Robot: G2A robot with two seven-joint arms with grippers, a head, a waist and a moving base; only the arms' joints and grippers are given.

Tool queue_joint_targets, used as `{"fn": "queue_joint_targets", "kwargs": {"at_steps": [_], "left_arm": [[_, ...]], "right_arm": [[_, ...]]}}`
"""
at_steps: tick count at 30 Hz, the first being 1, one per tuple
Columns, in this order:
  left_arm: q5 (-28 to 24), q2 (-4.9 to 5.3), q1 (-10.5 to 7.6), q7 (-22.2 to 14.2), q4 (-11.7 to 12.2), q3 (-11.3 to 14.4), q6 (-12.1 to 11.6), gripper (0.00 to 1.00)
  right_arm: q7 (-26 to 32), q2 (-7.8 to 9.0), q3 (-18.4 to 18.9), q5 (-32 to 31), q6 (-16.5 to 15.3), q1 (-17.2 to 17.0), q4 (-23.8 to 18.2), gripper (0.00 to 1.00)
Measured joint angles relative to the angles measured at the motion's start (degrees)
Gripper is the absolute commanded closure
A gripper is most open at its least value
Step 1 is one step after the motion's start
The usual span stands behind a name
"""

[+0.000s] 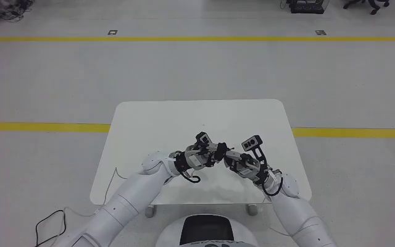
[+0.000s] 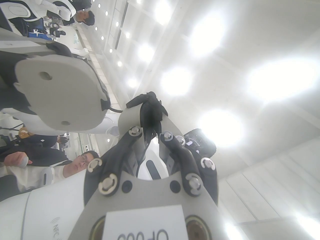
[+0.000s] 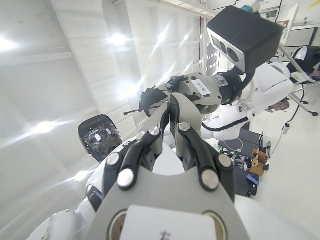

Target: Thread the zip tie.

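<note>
Both arms meet over the front middle of the white table [image 1: 185, 123], fingertips almost touching. The zip tie [image 3: 135, 111] is a thin black strap. My left gripper [image 1: 217, 153] is shut on it with black-tipped fingers [image 2: 150, 108], and a length of the zip tie [image 2: 142, 151] runs back between those fingers. In the right wrist view the strap sticks out sideways from the left gripper [image 3: 150, 98], with a small head at its free end. My right gripper [image 3: 170, 106] is shut, its ribbed pads [image 3: 172, 116] pressed together where the strap's other end reaches them. The right gripper [image 1: 227, 157] faces the left from the right side.
Nothing else lies on the table. Yellow floor lines [image 1: 55, 127] run past it on both sides. People sit at desks in the room behind, away from the table.
</note>
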Motion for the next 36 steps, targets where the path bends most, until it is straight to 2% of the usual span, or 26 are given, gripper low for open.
{"fn": "queue_joint_targets", "kwargs": {"at_steps": [36], "left_arm": [[0.0,0.00,0.00,0.0,0.0,0.0,0.0,1.00]], "right_arm": [[-0.9,0.30,-1.0,-1.6,0.7,0.7,1.9,1.00]]}}
